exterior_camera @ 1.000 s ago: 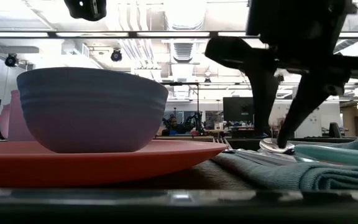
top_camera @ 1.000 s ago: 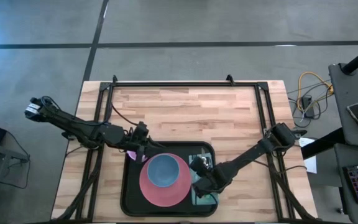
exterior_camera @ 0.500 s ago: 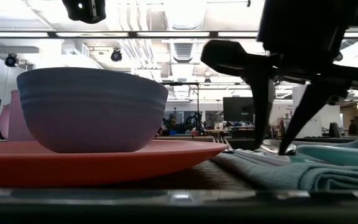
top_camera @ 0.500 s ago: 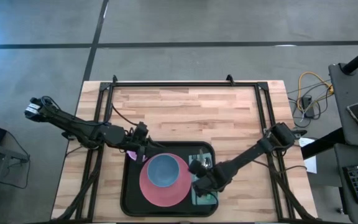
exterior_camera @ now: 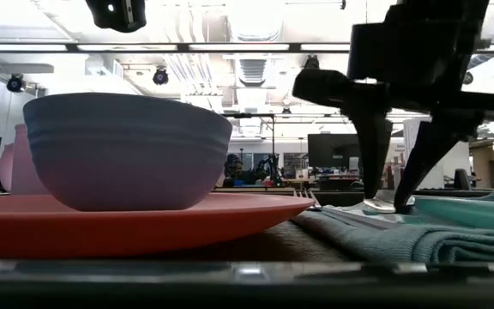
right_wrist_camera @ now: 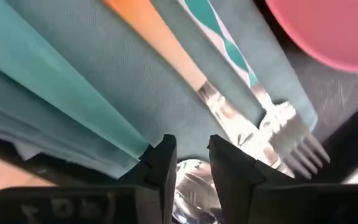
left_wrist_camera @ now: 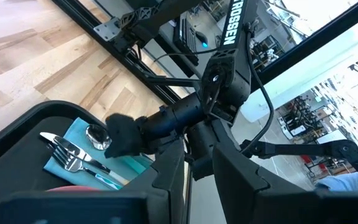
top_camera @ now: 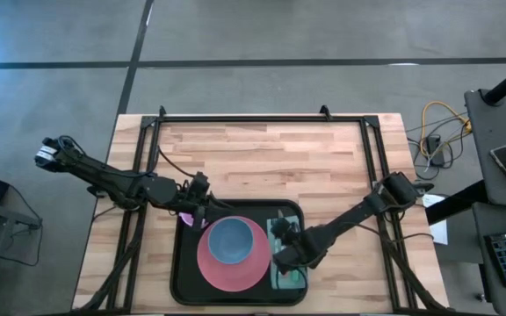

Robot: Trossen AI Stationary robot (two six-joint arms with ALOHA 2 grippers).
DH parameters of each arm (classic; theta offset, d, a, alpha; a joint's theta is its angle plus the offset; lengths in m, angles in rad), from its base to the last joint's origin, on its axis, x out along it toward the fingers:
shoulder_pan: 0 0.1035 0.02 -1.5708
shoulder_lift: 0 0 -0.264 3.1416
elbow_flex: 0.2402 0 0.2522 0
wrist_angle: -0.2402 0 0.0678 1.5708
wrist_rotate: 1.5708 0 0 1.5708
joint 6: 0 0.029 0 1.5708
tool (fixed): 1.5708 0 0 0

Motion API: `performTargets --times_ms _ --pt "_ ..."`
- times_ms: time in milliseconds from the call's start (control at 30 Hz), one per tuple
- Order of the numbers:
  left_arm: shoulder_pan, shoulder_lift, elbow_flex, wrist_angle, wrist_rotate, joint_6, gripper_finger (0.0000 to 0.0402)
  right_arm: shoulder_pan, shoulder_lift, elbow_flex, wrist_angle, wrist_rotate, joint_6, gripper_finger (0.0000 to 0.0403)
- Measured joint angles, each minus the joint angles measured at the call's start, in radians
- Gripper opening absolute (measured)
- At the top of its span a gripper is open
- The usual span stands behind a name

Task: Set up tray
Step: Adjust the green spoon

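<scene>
The black tray (top_camera: 177,268) lies at the table's near edge. On it are a pink plate (top_camera: 211,274) with a blue bowl (top_camera: 229,240), and to the right a teal napkin (top_camera: 293,279) with a fork (right_wrist_camera: 288,127), an orange-handled piece (right_wrist_camera: 166,50) and a spoon (exterior_camera: 388,205). My right gripper (top_camera: 281,235) stands over the napkin's far end, shut on the spoon. My left gripper (top_camera: 202,211) waits slightly open above the tray's far left corner, over a pink cup (top_camera: 186,219) that stands behind the plate (exterior_camera: 15,163). My right gripper has the spoon's bowl end (right_wrist_camera: 194,183) between its two fingertips. The fingers (exterior_camera: 369,146) come from above and point down. The spoon's bowl rests on the napkin (exterior_camera: 376,236) and is not lifted. The spoon's handle shows.
Bare wooden table lies beyond the tray toward the far edge (top_camera: 271,154). Black frame rails (top_camera: 372,158) run along the table's sides. The bowl (exterior_camera: 127,150) and plate (exterior_camera: 135,223) stand close to the left of my right gripper.
My right gripper has shifted a little toward the plate and then back toward the table's right edge, staying low over the napkin. The spoon's bowl has slid along with it on the napkin.
</scene>
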Motion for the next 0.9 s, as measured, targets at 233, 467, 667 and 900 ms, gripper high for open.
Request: performTargets --times_ms 233,467,667,900 --pt "0.000 0.000 0.000 0.000 0.000 0.000 0.0066 0.018 -0.053 0.006 0.021 0.018 0.121 0.0083" --pt "0.000 0.000 0.000 0.000 -0.001 0.000 0.0066 0.023 -0.091 -0.005 0.012 -0.005 0.124 0.0073" --pt "0.000 0.000 0.000 0.000 -0.002 0.000 0.0066 0.032 -0.086 -0.057 0.010 -0.115 0.118 0.0078" --pt "-0.002 0.000 0.000 0.000 -0.001 0.000 0.0066 0.044 -0.086 -0.065 0.053 -0.115 0.119 0.0080"
